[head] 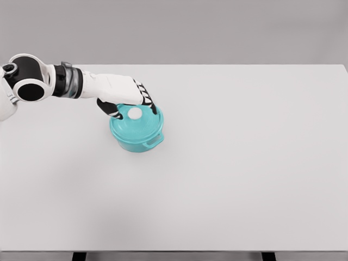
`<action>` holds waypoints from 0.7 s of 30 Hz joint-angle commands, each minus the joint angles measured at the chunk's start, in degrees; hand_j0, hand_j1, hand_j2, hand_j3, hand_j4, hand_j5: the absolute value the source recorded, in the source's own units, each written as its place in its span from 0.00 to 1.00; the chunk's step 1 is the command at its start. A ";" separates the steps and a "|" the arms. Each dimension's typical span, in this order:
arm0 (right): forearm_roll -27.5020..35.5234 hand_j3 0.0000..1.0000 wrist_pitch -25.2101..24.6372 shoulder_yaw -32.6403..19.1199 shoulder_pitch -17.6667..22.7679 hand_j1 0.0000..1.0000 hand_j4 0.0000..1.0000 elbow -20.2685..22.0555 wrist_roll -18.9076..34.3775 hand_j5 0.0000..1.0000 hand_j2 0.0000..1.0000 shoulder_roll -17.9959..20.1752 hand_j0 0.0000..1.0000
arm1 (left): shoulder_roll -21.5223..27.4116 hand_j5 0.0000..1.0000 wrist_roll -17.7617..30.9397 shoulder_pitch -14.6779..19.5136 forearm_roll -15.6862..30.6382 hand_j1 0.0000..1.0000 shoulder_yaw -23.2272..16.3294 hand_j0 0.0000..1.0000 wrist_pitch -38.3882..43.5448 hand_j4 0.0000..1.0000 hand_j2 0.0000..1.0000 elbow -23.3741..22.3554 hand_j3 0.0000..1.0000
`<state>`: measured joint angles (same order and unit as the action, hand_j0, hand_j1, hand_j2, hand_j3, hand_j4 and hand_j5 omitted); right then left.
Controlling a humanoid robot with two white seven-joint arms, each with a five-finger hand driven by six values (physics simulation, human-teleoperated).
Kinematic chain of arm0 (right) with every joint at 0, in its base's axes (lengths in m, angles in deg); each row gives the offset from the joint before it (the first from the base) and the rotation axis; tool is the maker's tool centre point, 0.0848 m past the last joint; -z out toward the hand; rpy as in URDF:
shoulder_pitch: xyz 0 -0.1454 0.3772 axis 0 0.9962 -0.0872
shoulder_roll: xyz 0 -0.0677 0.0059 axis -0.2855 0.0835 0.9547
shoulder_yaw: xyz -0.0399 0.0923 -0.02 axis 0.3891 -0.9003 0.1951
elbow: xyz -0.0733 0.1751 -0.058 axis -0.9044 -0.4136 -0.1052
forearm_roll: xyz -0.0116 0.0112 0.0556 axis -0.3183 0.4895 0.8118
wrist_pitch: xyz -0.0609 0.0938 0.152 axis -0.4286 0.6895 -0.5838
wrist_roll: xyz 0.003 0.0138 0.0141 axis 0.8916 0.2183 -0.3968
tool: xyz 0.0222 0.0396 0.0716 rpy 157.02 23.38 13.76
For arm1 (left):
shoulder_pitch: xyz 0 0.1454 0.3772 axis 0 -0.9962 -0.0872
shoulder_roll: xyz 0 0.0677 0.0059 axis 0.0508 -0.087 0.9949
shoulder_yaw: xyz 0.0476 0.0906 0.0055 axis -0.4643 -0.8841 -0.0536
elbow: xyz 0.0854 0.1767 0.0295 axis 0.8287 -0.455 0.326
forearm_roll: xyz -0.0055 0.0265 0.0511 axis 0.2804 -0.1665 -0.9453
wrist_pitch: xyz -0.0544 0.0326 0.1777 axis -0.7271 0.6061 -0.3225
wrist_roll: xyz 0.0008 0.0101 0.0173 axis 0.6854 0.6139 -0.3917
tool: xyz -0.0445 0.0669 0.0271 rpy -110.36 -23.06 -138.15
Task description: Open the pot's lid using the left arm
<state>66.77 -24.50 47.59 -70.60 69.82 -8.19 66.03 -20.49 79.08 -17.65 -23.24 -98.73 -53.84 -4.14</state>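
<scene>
Grasping seems underway: left hand [130, 100] has thumb and fingers apart on either side of the white knob [134, 113] on the teal pot's lid [136, 122], needing to close on the knob next

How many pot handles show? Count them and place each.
1. One side handle sticks out at the pot's lower right, toward the camera. An opposite handle may be hidden under the left hand, which is over the lid.

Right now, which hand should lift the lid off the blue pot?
The left hand. It already sits over the lid, with its open thumb and fingers on either side of the white knob, though they don't grip it yet. The right arm isn't in the picture at all.
</scene>
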 commanded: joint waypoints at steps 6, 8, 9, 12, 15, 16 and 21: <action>0.00 1.00 0.01 0.01 0.00 1.00 1.00 0.00 0.02 1.00 1.00 0.01 1.00 | -0.41 0.77 0.10 -0.18 -0.40 0.77 -0.28 0.77 0.16 0.77 0.77 -0.06 0.77; 0.00 1.00 0.01 0.01 0.00 1.00 1.00 0.00 0.02 1.00 1.00 0.01 1.00 | -0.50 0.77 0.19 -0.26 -0.40 0.77 -0.28 0.77 0.16 0.77 0.77 -0.06 0.77; 0.00 1.00 0.01 0.01 0.00 1.00 1.00 0.00 0.02 1.00 1.00 0.01 1.00 | -0.50 0.77 0.19 -0.26 -0.40 0.77 -0.28 0.77 0.16 0.77 0.77 -0.06 0.77; 0.00 1.00 0.01 0.01 0.00 1.00 1.00 0.00 0.02 1.00 1.00 0.01 1.00 | -0.50 0.77 0.27 -0.79 -0.48 0.77 -0.28 0.77 0.25 0.77 0.77 -0.06 0.77; 0.00 1.00 0.01 0.01 0.00 1.00 1.00 0.00 0.02 1.00 1.00 0.01 1.00 | -0.50 0.77 0.27 -1.05 -1.10 0.77 -0.28 0.77 0.25 0.77 0.77 -0.06 0.77; 0.00 1.00 0.01 0.01 0.00 1.00 1.00 0.00 0.02 1.00 1.00 0.01 1.00 | -0.50 0.77 0.27 -1.05 -1.10 0.77 -0.28 0.77 0.25 0.77 0.77 -0.06 0.77; 0.00 1.00 0.01 0.01 0.00 1.00 1.00 0.00 0.02 1.00 1.00 0.01 1.00 | -0.76 0.77 0.27 -1.14 -1.10 0.77 -0.37 0.77 0.25 0.77 0.77 -0.15 0.77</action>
<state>66.77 -24.50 47.59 -70.60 69.82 -8.19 66.03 -21.21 79.37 -18.88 -24.49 -99.11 -53.65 -4.25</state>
